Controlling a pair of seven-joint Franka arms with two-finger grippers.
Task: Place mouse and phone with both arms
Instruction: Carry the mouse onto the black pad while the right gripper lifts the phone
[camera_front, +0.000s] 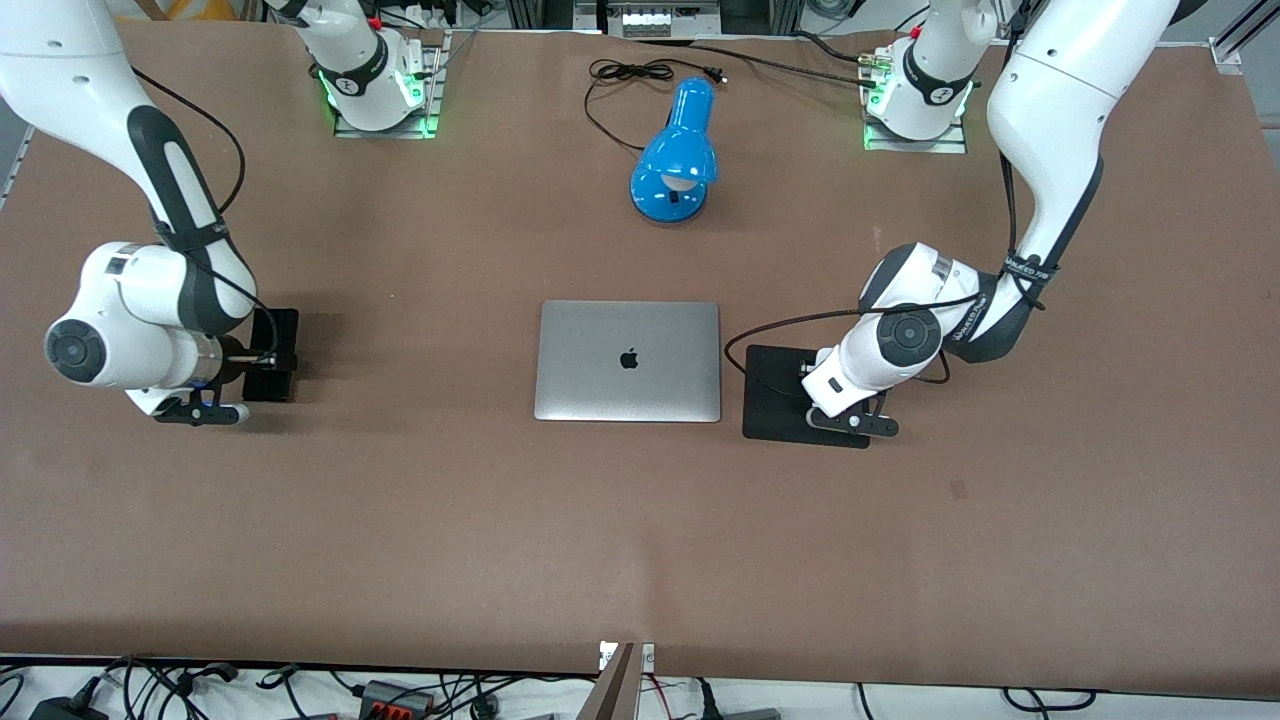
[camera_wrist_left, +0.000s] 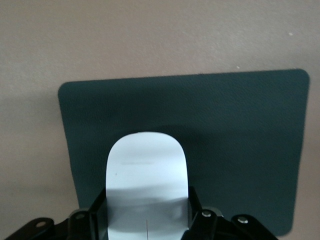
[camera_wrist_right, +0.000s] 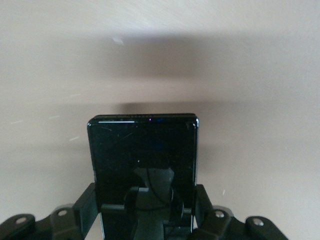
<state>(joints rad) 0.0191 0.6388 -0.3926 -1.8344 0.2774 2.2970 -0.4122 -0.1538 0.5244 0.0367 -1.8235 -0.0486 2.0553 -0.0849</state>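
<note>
Nearest the front camera lay a broad bare stretch of the brown counter. Farther in, the closed silver laptop lay flat at the middle, with the black mouse pad just beside it toward the left arm's end. The left gripper was down over that pad, its fingers pinching the white mouse by its two long sides, the mouse's rounded end jutting out over the pad's dark surface. Whether the mouse touched the pad could not be told. Toward the right arm's end, well apart from the laptop, the right gripper was low over the bare counter, its fingers clamped on the long edges of the black phone, which lay level and close above the counter, casting a dark shadow beneath it. Farthest from the camera, between the two arm bases, the blue desk lamp stood with its black cord looped beside it.
</note>
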